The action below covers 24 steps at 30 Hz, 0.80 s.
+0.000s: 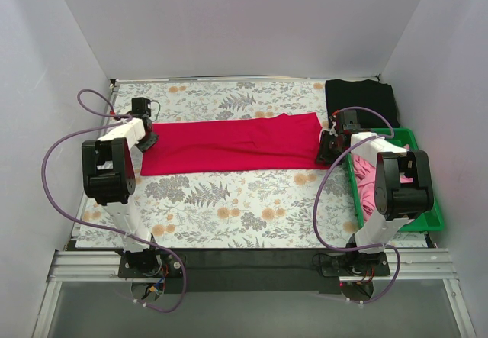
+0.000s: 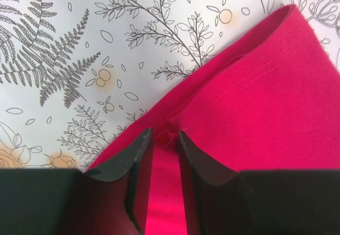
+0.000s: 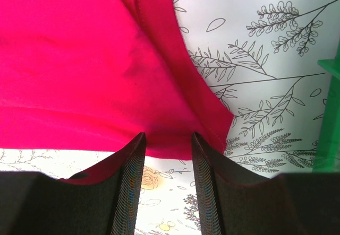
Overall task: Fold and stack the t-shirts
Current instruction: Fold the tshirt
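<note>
Shirt (image 1: 229,146): crimson soft folded strip | left fingers (image 2: 139,163) pinch it | right fingers (image 3: 130,179): cannot tell

Plain white walls (image 1: 244,17) (evenly lit) enclose a floral-clothed table (image 1: 229,201).

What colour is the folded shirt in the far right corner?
The shirt is black, clearest in the top external view.

No text or label can be read anywhere
</note>
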Each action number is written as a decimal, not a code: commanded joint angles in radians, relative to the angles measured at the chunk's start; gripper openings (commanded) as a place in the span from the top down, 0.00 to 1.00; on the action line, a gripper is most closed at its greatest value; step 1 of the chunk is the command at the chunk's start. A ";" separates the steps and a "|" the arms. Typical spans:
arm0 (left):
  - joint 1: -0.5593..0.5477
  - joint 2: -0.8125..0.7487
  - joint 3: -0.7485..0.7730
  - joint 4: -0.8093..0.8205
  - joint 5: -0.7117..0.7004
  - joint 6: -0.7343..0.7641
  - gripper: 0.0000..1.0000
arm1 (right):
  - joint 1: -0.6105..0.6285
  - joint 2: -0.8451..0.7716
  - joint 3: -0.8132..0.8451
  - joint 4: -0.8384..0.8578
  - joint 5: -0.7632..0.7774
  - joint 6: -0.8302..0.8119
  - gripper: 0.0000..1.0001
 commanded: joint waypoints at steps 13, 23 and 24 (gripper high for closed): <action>0.002 0.015 0.096 -0.052 -0.127 -0.003 0.96 | 0.004 0.003 0.012 -0.049 0.027 -0.014 0.60; 0.002 0.061 0.108 -0.075 -0.132 -0.020 0.86 | 0.009 -0.017 0.032 -0.047 0.021 -0.037 0.59; 0.002 0.059 0.108 -0.077 -0.135 -0.021 0.83 | 0.013 -0.025 0.038 -0.047 0.016 -0.041 0.59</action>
